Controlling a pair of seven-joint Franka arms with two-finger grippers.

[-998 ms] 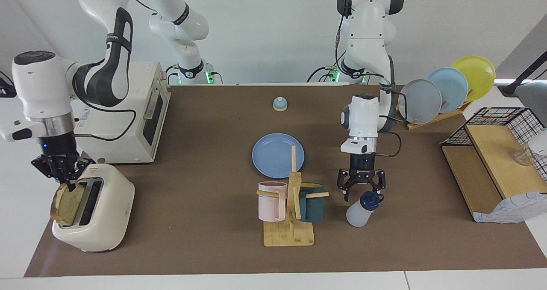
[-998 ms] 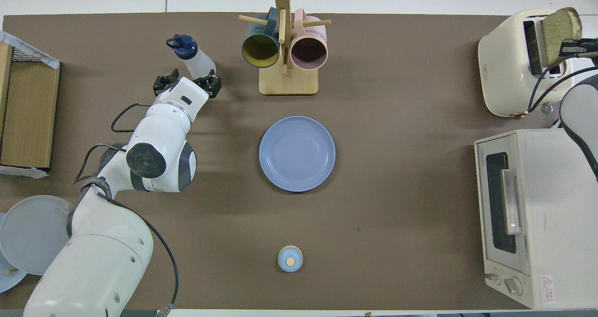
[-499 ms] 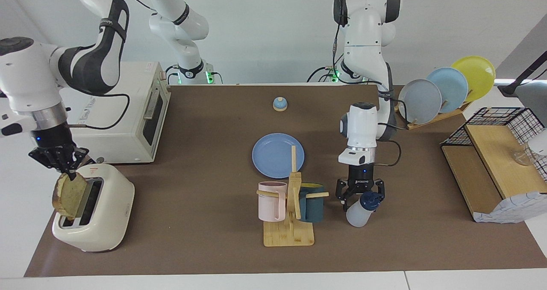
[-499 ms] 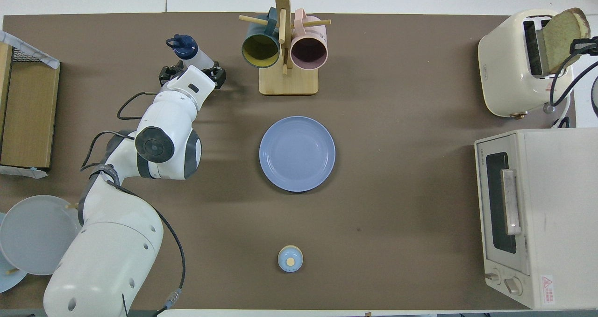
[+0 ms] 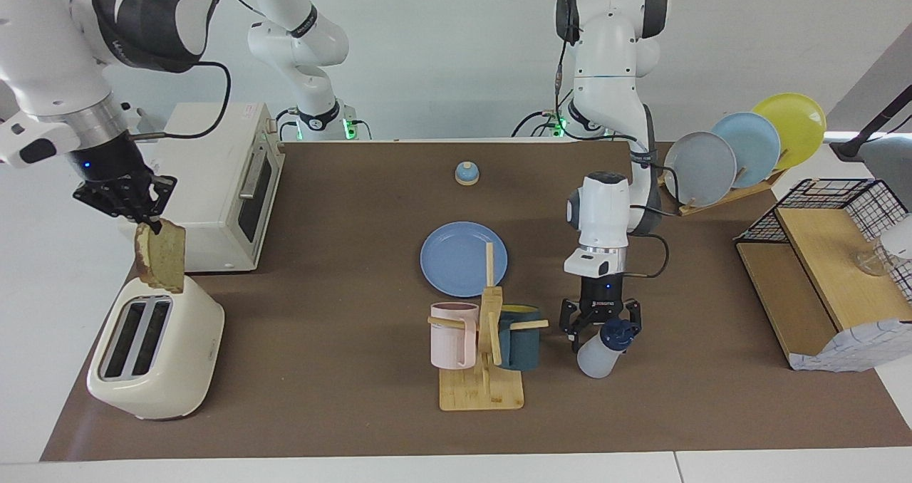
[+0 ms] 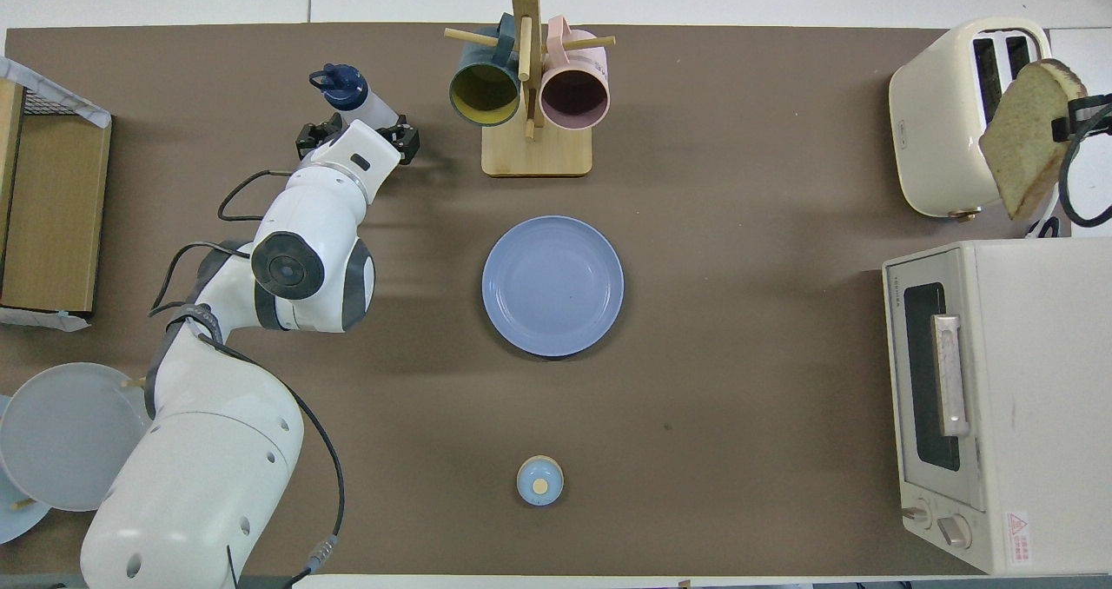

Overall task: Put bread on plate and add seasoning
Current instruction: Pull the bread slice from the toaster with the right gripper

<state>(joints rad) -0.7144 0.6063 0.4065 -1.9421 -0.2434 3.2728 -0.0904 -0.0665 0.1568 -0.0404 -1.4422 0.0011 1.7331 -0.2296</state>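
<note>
The bread (image 5: 162, 256) (image 6: 1029, 150), a tan slice with a brown crust, hangs in the air above the cream toaster (image 5: 153, 348) (image 6: 943, 111). My right gripper (image 5: 151, 223) (image 6: 1073, 120) is shut on its top edge. The blue plate (image 5: 456, 258) (image 6: 552, 285) lies bare in the middle of the table. The seasoning (image 5: 597, 355) (image 6: 360, 102), a whitish bottle with a navy cap, stands beside the mug rack toward the left arm's end. My left gripper (image 5: 602, 330) (image 6: 358, 137) is low at the bottle, its open jaws on either side just below the cap.
A wooden mug rack (image 5: 484, 355) (image 6: 534, 94) with a pink and a teal mug stands farther from the robots than the plate. A toaster oven (image 5: 221, 184) (image 6: 999, 398) sits beside the toaster. A small bell (image 5: 466, 174), racked plates (image 5: 741, 148) and a wooden shelf (image 5: 819, 276) are around.
My right gripper has pulled the bread up out of the toaster slot and lifted it clear. My left gripper has come down around the seasoning bottle and its jaws are still wide open.
</note>
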